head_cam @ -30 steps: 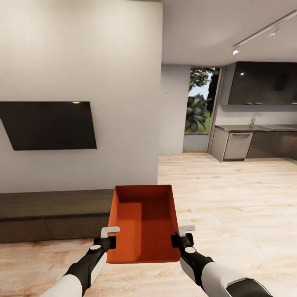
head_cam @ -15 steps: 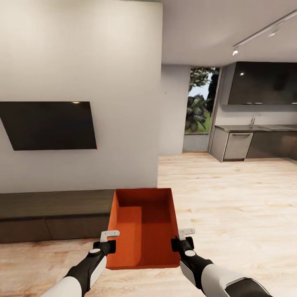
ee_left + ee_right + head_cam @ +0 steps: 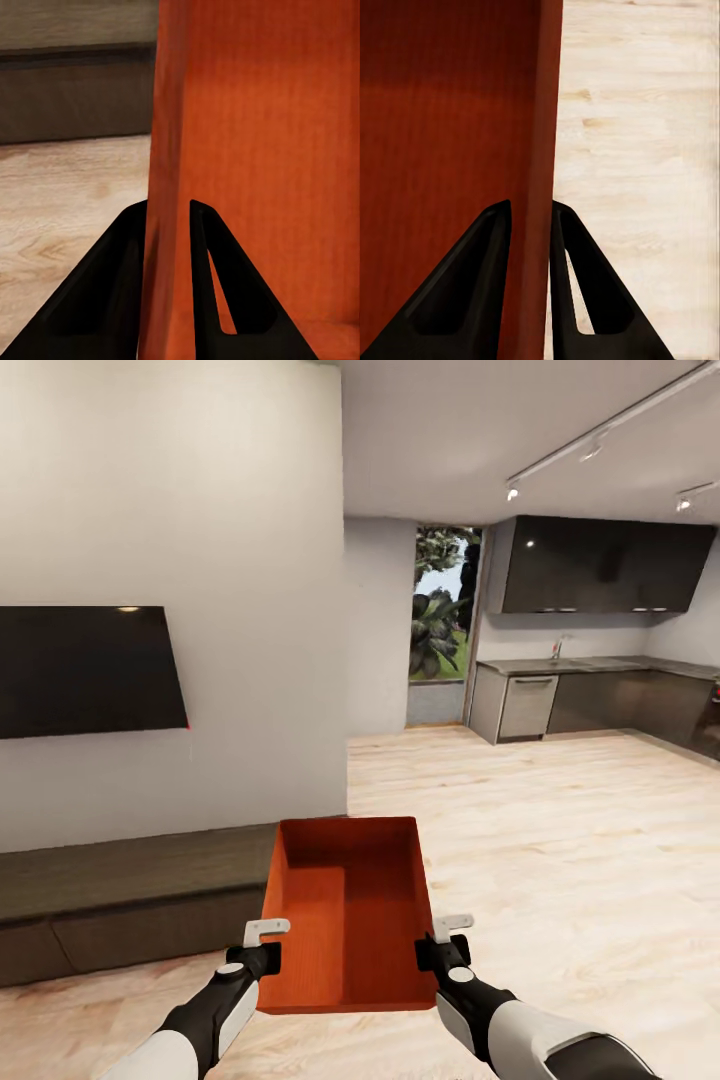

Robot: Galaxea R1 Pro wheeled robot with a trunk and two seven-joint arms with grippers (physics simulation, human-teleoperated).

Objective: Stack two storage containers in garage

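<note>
Step in hand: carrying the first storage container (image 3: 348,912) out of the living room; it is held off the floor, in front of the trunk, open top up, between both arms; nothing visible inside it, flat bottom showing.

Left gripper (image 3: 262,945) pinches the container's left wall; in the left wrist view its two dark fingers (image 3: 112,285) sit one on either side of the orange wall, pressed onto it. Right gripper (image 3: 438,940) does the same on the right wall; right wrist view shows its fingers (image 3: 480,285) straddling the wall edge, wood floor (image 3: 637,150) beyond.

Surroundings: light plank floor; black wall TV (image 3: 85,670) on the white wall at left; long low dark bench (image 3: 120,890) just behind the container's far left corner, not touching as far as I can tell; kitchen with dark cabinets (image 3: 600,565) at right, a glazed door (image 3: 440,620) just left of it.

Judgement: transport stage, early; nothing placed yet; no second container or garage in sight from here.

Next move calls for: driving the base on toward the garage while both grips hold evenly; keep the container level and clear of the bench corner and wall edge; a slip on either wall would tilt it, since each hold is only a thin-wall pinch.
</note>
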